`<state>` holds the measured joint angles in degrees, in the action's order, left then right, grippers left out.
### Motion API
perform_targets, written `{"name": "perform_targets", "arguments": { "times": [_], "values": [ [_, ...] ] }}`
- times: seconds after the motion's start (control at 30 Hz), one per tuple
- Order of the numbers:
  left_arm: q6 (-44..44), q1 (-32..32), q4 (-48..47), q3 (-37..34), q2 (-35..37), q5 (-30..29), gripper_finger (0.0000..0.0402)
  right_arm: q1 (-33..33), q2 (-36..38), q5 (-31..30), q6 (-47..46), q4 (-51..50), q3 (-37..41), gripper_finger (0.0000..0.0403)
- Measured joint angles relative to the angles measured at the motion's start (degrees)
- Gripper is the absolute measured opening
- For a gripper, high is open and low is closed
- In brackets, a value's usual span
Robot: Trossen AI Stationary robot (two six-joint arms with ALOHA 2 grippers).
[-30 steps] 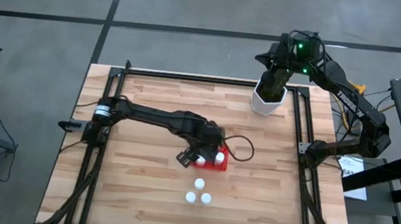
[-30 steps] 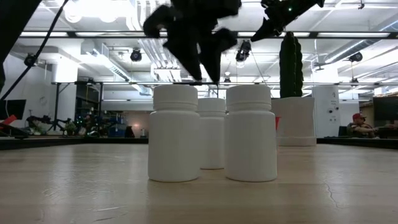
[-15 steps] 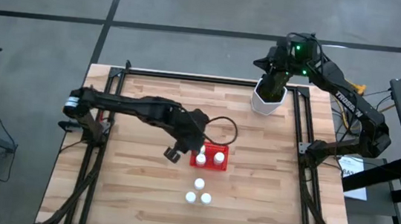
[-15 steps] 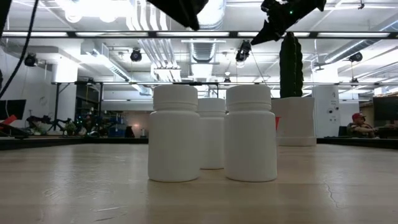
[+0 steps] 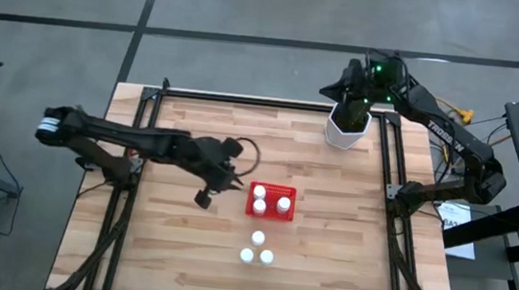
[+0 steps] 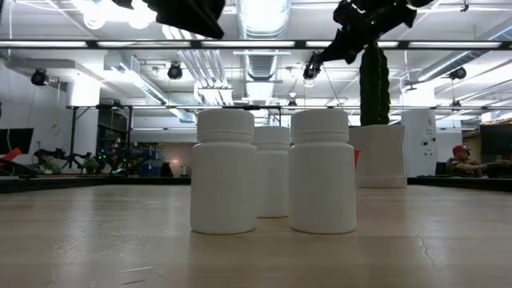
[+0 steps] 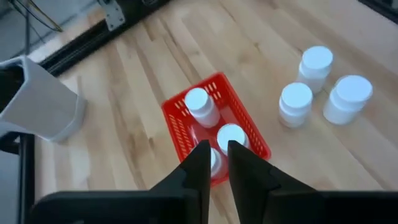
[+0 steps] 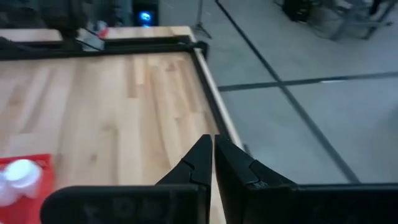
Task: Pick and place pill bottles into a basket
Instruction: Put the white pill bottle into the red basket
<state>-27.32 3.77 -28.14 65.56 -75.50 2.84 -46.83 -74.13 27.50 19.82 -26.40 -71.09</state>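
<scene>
The red basket (image 5: 270, 214) stands mid-table with three white pill bottles in it (image 7: 198, 102). Three more pill bottles (image 5: 258, 237) stand on the wood in front of it, and they are close up in the low view (image 6: 226, 172). My left gripper (image 5: 229, 182) hangs above the table just left of the basket. It is empty, and its fingers (image 7: 217, 155) stand a narrow gap apart. My right gripper (image 5: 348, 89) is shut and empty, high over the white cactus pot (image 5: 346, 127) at the far right; its own view (image 8: 213, 146) does not show the pot.
The cactus pot also shows in the left wrist view (image 7: 37, 102) and in the low view (image 6: 380, 156). Black frame rails (image 5: 384, 177) run along the table's left, right and far sides. Bare wood lies left of the basket and along the near edge.
My left gripper has drawn back from over the basket toward the table's left edge and gone up, leaving the top of the low view. The basket and all the bottles have stayed where they were. My right gripper has shifted slightly over the cactus pot.
</scene>
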Motion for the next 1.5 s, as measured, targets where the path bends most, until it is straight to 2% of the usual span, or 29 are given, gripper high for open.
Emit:
{"name": "perform_targets", "arguments": {
  "times": [0.2, 0.33, 0.5, 0.63, 0.73, 1.1, 1.5],
  "values": [
    [0.06, 0.00, 8.78, -10.18, 7.90, -0.01, 0.0035, 3.77, 0.00, 1.69, -1.46, 2.88, 1.40, 0.0008],
    [0.01, -0.02, 14.72, -15.99, 12.74, -0.22, 0.0035, 6.05, 0.08, 1.81, -2.59, 12.69, 4.43, 0.0008],
    [0.93, -0.04, 18.02, -21.74, 19.87, -1.98, 0.0035, 4.74, 0.70, 5.72, -6.56, 25.08, 9.52, 0.0008],
    [2.57, -0.04, 19.88, -24.66, 25.26, -3.31, 0.0035, 2.79, 1.21, 7.04, -7.42, 28.84, 12.65, 0.0008],
    [3.10, -0.04, 20.17, -25.51, 28.23, -3.44, 0.0035, 1.38, 2.01, 11.31, -8.65, 31.68, 13.92, 0.0008],
    [4.65, -0.07, 20.18, -30.10, 31.66, -6.32, 0.0035, -2.60, 5.15, 11.99, -9.88, 31.85, 14.20, 0.0008],
    [4.52, -0.07, 21.72, -33.69, 35.35, -7.36, 0.0035, -3.69, 5.88, 12.01, -9.33, 31.65, 14.40, 0.0008]
  ]
}}
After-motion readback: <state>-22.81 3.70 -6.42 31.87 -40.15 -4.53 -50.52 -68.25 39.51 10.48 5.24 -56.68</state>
